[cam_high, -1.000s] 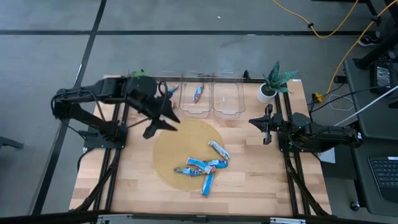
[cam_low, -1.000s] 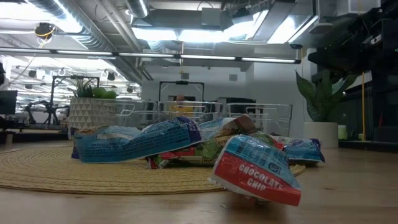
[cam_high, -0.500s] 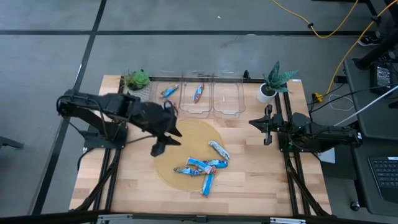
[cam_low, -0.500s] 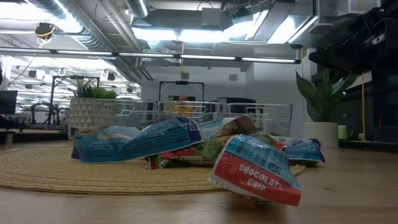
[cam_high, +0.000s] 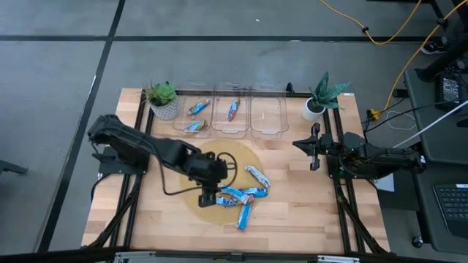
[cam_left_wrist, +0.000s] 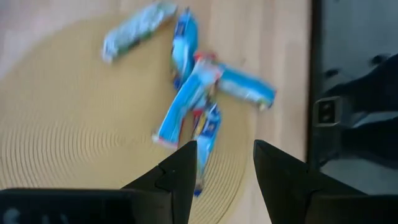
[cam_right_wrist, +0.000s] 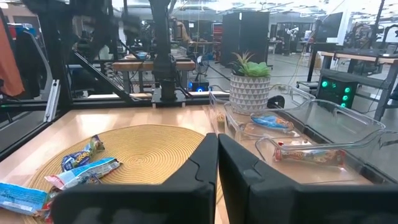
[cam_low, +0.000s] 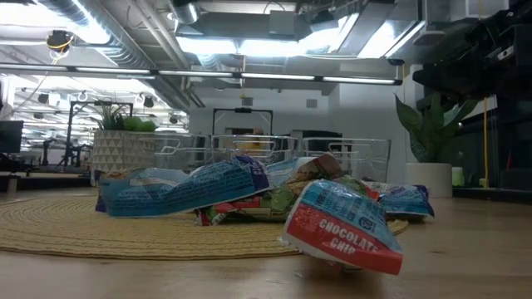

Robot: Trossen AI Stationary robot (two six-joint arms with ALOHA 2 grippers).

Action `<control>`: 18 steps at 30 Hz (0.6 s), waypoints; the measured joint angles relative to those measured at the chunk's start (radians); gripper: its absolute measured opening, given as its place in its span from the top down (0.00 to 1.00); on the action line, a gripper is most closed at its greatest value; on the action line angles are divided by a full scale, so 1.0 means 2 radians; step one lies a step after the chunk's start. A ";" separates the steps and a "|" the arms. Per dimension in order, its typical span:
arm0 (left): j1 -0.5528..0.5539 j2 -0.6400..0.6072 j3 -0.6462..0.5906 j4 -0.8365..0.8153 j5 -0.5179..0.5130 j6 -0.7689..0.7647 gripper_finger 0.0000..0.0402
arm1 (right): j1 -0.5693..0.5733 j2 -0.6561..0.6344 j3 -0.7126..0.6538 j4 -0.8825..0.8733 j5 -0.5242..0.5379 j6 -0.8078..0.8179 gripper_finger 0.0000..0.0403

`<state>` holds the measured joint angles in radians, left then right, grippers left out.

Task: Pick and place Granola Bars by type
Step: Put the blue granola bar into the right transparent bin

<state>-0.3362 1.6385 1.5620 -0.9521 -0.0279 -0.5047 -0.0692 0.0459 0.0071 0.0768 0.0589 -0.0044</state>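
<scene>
Several granola bars (cam_high: 235, 196) in mostly blue wrappers lie in a loose pile on a round woven mat (cam_high: 219, 157). One more bar (cam_high: 257, 176) lies apart from the pile, toward the far right. My left gripper (cam_high: 208, 196) hangs open over the mat at the pile's left end. In the left wrist view its fingers (cam_left_wrist: 184, 169) frame the near end of the pile (cam_left_wrist: 194, 93) without touching it. My right gripper (cam_high: 314, 146) waits shut at the right side, pointing level across the table.
Three clear bins stand along the far edge. The left bin (cam_high: 181, 123) holds two bars, the middle bin (cam_high: 219, 120) holds one, and the right bin (cam_high: 268, 115) holds none. A potted plant (cam_high: 162, 96) stands far left and another (cam_high: 322, 93) far right. Bare wood lies near the front edge.
My left gripper has swung from beside the far-left bins toward the near edge and the right. It has come down over the mat to the pile of bars, rolling its wrist as it went, with its fingers the same width apart. The bars have not moved.
</scene>
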 joint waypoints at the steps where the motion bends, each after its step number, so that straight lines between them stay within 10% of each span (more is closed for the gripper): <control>1: -0.002 0.009 0.000 -0.007 0.000 -0.005 0.63 | 0.000 0.000 0.000 0.000 0.000 0.000 0.96; 18: -0.025 0.145 0.000 -0.027 0.000 -0.060 0.57 | 0.000 0.000 0.000 -0.001 -0.001 0.002 0.96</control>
<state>-0.3867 1.9280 1.5612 -1.0069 -0.0281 -0.6243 -0.0691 0.0457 0.0071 0.0740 0.0567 -0.0013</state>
